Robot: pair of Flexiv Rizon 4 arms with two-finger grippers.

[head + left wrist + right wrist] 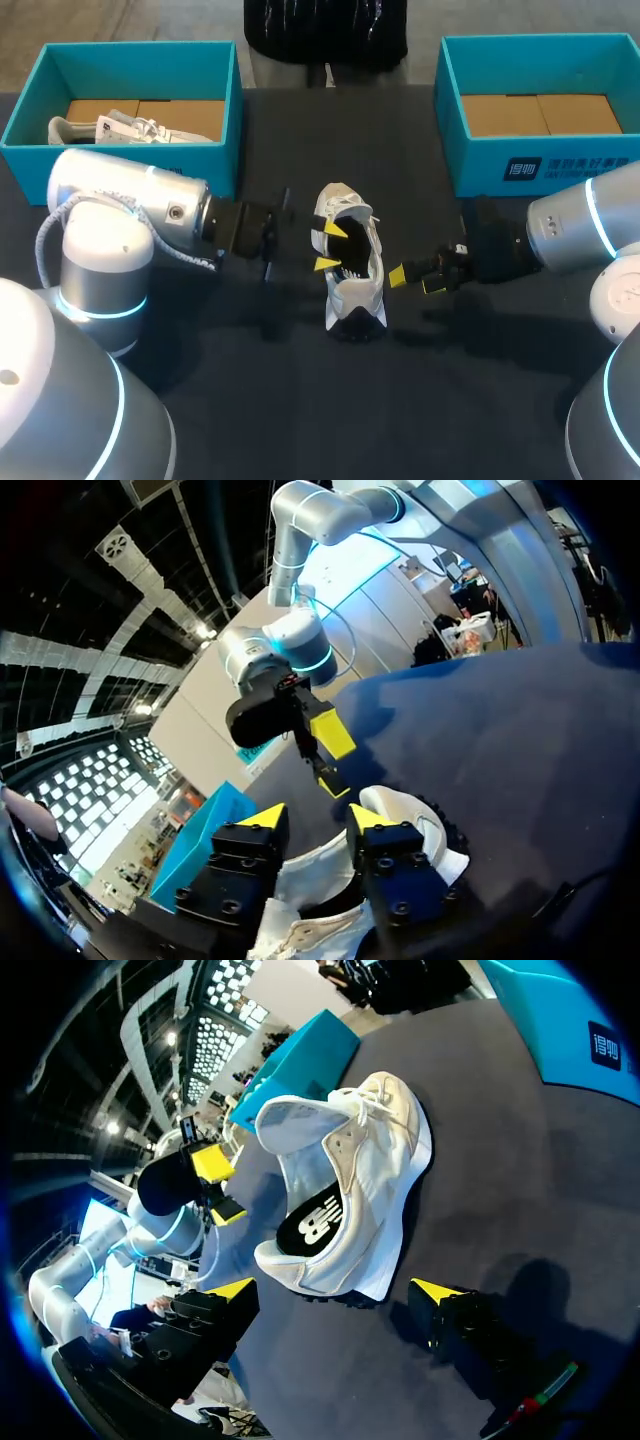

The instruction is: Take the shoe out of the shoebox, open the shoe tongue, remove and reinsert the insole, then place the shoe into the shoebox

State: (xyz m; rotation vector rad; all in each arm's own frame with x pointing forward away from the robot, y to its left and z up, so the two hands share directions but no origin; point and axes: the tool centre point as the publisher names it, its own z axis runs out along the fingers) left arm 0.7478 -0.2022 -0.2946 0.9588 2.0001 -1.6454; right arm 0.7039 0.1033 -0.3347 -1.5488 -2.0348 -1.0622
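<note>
A white shoe [352,268] with a dark insole stands on the dark table between my two grippers, its tongue pulled up. My left gripper [328,246] hovers at the shoe's left side over its opening, fingers partly open and closing. In the left wrist view the white shoe [420,830] lies under and just ahead of my left gripper [315,817]. My right gripper [415,280] stands wide open just right of the shoe, apart from it. The right wrist view shows the shoe [350,1190] ahead of my right gripper [332,1288], its insole visible inside.
A teal shoebox [222,150] at the back left holds a second white shoe [120,130]. Another teal shoebox [540,165] at the back right shows only its cardboard floor. The opposite grippers appear across the shoe: right gripper [333,758], left gripper [220,1185].
</note>
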